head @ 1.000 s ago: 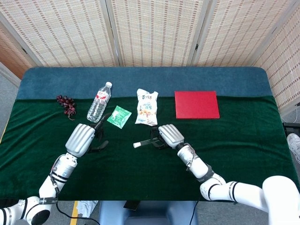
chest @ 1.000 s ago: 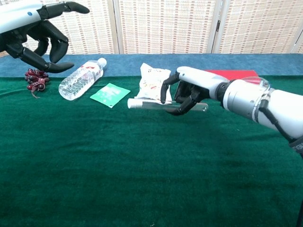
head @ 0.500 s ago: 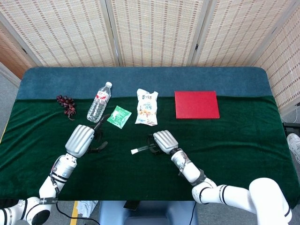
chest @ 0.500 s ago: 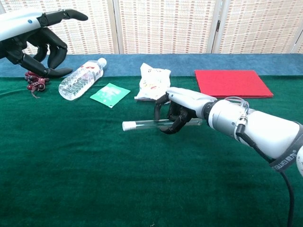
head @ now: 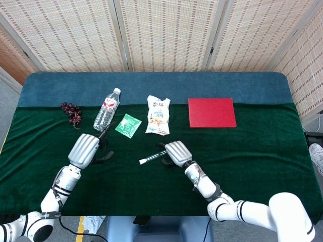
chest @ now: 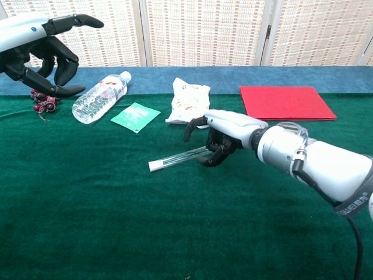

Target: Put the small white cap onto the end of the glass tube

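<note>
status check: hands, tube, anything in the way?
Right hand on glass tube, white cap fitted, capped end on cloth. Left hand open, raised. Nothing in the way.

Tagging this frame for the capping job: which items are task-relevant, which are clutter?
Task items:
- glass tube, by the right hand
- small white cap, already on the tube's end
- left hand, holding nothing

Clutter:
- water bottle
- green packet
- snack bag
- red board
- grapes

Overhead head view, low chest view
</note>
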`<move>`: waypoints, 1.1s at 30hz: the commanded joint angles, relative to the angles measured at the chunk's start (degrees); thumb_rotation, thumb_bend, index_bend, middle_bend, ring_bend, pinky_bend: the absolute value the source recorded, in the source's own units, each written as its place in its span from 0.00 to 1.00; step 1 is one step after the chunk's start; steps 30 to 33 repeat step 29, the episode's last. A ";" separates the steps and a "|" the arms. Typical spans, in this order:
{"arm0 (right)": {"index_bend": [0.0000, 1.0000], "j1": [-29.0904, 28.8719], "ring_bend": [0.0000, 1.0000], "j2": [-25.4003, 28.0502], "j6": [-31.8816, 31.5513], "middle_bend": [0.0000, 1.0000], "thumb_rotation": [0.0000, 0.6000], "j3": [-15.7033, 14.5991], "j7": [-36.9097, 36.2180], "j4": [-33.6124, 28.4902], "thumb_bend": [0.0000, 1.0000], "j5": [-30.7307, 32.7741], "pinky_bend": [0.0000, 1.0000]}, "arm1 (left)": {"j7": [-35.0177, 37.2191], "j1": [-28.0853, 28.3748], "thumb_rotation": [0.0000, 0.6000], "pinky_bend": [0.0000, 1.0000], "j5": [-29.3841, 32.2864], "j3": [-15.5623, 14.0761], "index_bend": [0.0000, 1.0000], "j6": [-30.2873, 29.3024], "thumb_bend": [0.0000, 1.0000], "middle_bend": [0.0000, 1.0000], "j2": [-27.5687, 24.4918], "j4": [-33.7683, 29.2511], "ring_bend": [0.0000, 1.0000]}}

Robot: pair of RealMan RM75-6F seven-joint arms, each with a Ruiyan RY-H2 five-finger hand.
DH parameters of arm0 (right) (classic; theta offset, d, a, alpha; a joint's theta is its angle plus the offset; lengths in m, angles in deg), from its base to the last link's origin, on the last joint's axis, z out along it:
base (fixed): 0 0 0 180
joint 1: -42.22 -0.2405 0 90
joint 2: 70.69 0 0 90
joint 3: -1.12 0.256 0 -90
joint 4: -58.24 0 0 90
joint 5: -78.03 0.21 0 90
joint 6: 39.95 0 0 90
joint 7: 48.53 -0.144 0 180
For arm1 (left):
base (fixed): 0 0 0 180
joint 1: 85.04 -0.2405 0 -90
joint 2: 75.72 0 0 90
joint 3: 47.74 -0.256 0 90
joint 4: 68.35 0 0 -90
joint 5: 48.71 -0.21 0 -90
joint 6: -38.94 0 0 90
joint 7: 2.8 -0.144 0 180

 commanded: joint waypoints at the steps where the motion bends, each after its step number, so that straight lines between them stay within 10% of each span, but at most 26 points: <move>1: 0.30 1.65 1.00 4.06 -3.82 1.00 1.00 0.75 -0.62 -3.95 0.75 -2.37 1.00 | -0.44 -0.68 1.00 0.77 1.12 0.00 0.12 -0.29 0.37 0.76 -0.60 0.78 0.64; 8: 0.36 8.82 0.96 18.66 -15.76 0.81 1.00 -1.18 12.81 -13.23 0.75 -5.08 0.89 | -10.00 -4.38 1.00 0.48 11.08 -0.65 0.25 -0.64 0.37 0.56 -5.36 2.28 0.44; 14: 0.28 16.02 0.40 30.28 -21.01 0.29 1.00 -2.56 12.08 -22.54 0.75 -3.22 0.31 | -7.38 -9.84 1.00 0.30 14.73 -1.55 0.24 -4.20 0.37 0.45 -8.57 2.61 0.28; 18: 0.14 20.51 0.20 34.96 -23.91 0.13 1.00 -4.29 8.10 -26.67 0.75 -3.97 0.06 | -5.75 -13.67 1.00 0.20 13.73 -3.25 0.22 -7.42 0.37 0.35 -10.67 1.32 0.19; 33: 0.13 32.98 0.18 39.22 -34.84 0.12 0.99 -10.28 1.04 -30.36 0.75 -9.69 0.05 | -4.04 -25.02 1.00 0.17 4.19 -8.83 0.19 -21.47 0.37 0.33 -11.97 -5.27 0.17</move>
